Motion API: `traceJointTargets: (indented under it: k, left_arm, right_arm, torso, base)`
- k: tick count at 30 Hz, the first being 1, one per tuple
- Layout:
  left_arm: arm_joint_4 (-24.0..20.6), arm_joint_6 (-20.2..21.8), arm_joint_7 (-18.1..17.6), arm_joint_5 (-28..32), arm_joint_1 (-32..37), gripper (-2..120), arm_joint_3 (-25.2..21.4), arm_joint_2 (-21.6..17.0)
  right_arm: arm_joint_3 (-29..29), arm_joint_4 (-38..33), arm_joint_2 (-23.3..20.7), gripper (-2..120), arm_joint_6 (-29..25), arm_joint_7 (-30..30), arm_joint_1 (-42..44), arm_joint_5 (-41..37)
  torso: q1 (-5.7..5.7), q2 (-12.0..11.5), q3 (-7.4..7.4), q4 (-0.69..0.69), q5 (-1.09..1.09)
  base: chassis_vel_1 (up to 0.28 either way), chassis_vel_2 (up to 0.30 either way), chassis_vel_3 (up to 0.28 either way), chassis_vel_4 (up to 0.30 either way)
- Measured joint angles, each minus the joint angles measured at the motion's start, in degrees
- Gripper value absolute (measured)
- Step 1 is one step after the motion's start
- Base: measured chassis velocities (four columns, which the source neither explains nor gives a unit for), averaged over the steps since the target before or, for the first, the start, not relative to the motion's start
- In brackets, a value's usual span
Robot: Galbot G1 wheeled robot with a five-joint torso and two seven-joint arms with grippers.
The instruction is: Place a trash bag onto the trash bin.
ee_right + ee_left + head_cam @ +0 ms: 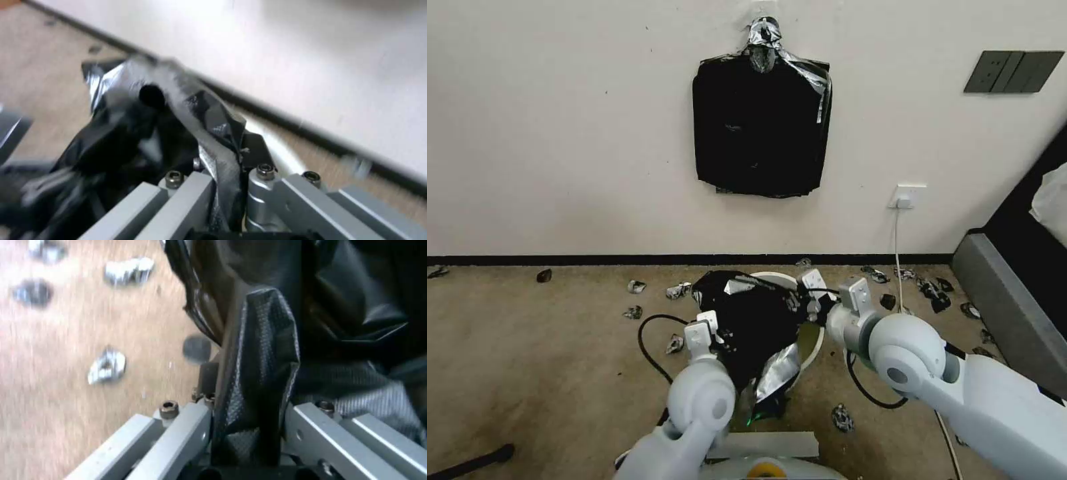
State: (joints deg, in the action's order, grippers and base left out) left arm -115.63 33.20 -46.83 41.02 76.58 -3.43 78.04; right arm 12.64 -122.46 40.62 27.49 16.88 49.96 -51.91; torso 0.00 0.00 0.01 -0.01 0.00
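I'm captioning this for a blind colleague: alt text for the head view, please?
Both grippers, left and right, hold a black trash bag over a white bin on the floor. A bundle of bags hangs on the wall behind.

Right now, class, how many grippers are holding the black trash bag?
2. The left gripper grips the trash bag on its left edge; the right gripper grips its right edge, above the trash bin. Both jaws are shut on plastic.

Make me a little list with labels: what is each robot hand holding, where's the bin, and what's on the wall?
left gripper: shut on the trash bag
right gripper: shut on the trash bag's other edge
trash bin: on the floor, mostly under the bag
bundle of bags: hanging on the wall
scraps: scattered on the floor
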Motion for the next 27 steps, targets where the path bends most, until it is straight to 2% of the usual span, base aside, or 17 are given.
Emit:
traceJointTargets:
  k: [1, 2, 3, 4, 5, 6, 7, 8, 9, 10, 11, 13, 15, 18, 19, 24, 27]
  left_arm:
    - [0.0, 0.0, 0.0, 0.0, 0.0, 4, 0.0, 0.0]
    - [-1.1, -0.8, 2.6, -2.2, 0.8, 3, -0.1, -1.1]
    - [-1.1, -0.8, 2.6, -2.2, 0.8, 3, -0.1, -1.1]
    - [-2.5, -2.5, 6.8, -6.2, 2.1, 3, -0.5, -2.9]
    - [-2.9, -3.0, 7.9, -7.2, 2.4, 3, -0.6, -3.4]
    - [-4.6, -5.7, 13.1, -11.1, 3.8, 3, -1.2, -4.9]
    - [-5.1, -6.8, 15.1, -12.6, 4.3, 3, -1.5, -5.5]
    - [-5.1, -6.8, 15.1, -12.6, 4.3, 3, -1.5, -5.5]
    - [-6.3, -9.6, 19.7, -16.4, 5.5, 3, -2.3, -7.0]
    - [-7.4, -11.6, 22.8, -19.0, 6.5, 3, -3.1, -8.1]
    - [-7.4, -11.6, 22.8, -19.0, 6.5, 3, -3.1, -8.1]
    - [-9.1, -14.6, 26.6, -21.5, 7.6, 3, -4.3, -9.9]
    - [-9.7, -15.9, 27.6, -22.0, 7.9, 3, -4.8, -10.3]
    - [-10.8, -21.8, 31.6, -22.7, 8.8, 3, -7.4, -11.5]
    - [-10.8, -21.8, 31.6, -22.7, 8.8, 3, -7.4, -11.5]
    - [-10.9, -28.3, 36.3, -21.3, 10.1, 3, -10.3, -12.1]
    - [-11.5, -31.5, 36.6, -17.6, 9.9, 3, -11.3, -11.5]
  right_arm:
    - [0.0, 0.0, 0.0, 0, 0.0, 0.0, 0.0, 0.0]
    - [0.0, 0.0, 0.0, 0, -1.3, -0.5, -0.9, 1.5]
    - [0.0, 0.0, 0.0, 0, -1.3, -0.5, -0.9, 1.5]
    - [0.8, 0.6, -0.2, 0, -3.0, -1.1, -2.9, 3.7]
    - [1.1, 1.0, -0.4, 0, -3.5, -1.2, -3.6, 4.3]
    - [2.0, 1.9, -0.8, 0, -4.4, -1.3, -6.0, 5.4]
    - [2.5, 2.5, -1.1, 0, -4.8, -1.3, -7.1, 5.6]
    - [2.5, 2.5, -1.1, 0, -4.8, -1.3, -7.1, 5.6]
    - [3.2, 3.6, -1.6, 0, -5.5, -1.3, -9.4, 5.8]
    - [3.7, 4.5, -2.2, 0, -5.7, -1.4, -11.2, 5.8]
    - [3.7, 4.5, -2.2, 0, -5.7, -1.4, -11.2, 5.8]
    - [4.3, 5.4, -3.7, 0, -5.8, -2.2, -13.7, 5.6]
    - [4.3, 5.4, -4.5, 0, -5.7, -2.7, -14.2, 5.4]
    - [4.3, 4.7, -9.4, 0, -5.3, -5.3, -14.9, 3.0]
    - [4.3, 4.7, -9.4, 0, -5.3, -5.3, -14.9, 3.0]
    - [1.9, 4.3, -14.8, 0, -5.2, -9.6, -12.0, 0.7]
    - [0.5, 3.4, -18.9, 0, -6.7, -12.7, -9.2, 0.7]
  torso:
    - [0.0, 0.0, 0.0, 0.0, 0.0]
    - [0.0, 0.0, 0.0, 0.0, 0.0]
    - [0.0, 0.0, 0.0, 0.0, 0.0]
    - [0.0, 0.0, 0.0, 0.01, 0.01]
    - [0.0, 0.0, 0.0, 0.01, 0.01]
    - [0.0, 0.0, 0.0, 0.01, -0.01]
    - [0.0, 0.0, 0.0, 0.01, -0.01]
    - [0.0, 0.0, 0.0, 0.01, -0.01]
    - [0.0, 0.0, 0.0, 0.01, 0.0]
    - [0.0, 0.0, 0.0, 0.01, -0.01]
    - [0.0, 0.0, 0.0, 0.01, -0.01]
    - [0.0, 0.0, 0.0, 0.02, 0.0]
    - [0.0, 0.0, 0.0, 0.02, -0.01]
    - [0.0, 0.0, -0.01, 0.0, 0.0]
    - [0.0, 0.0, -0.01, 0.0, 0.0]
    - [0.0, 0.0, -0.01, 0.0, 0.02]
    - [0.0, 0.0, -0.01, 0.0, 0.01]
  base:
    - [0.0, 0.0, 0.0, 0.0]
    - [0.0, 0.0, 0.0, 0.0]
    - [0.0, 0.0, 0.0, 0.0]
    - [0.0, 0.0, 0.0, 0.0]
    - [0.0, 0.0, 0.0, 0.0]
    - [0.0, 0.0, 0.0, 0.0]
    - [0.0, 0.0, 0.0, 0.0]
    - [0.0, 0.0, 0.0, 0.0]
    - [0.0, 0.0, 0.0, 0.0]
    - [0.0, 0.0, 0.0, 0.0]
    - [0.0, 0.0, 0.0, 0.0]
    - [0.0, 0.0, 0.0, 0.0]
    - [0.0, 0.0, 0.0, 0.0]
    - [0.0, 0.0, 0.0, 0.0]
    - [0.0, 0.0, 0.0, 0.0]
    - [0.0, 0.0, 0.0, 0.0]
    - [0.0, 0.0, 0.0, 0.0]
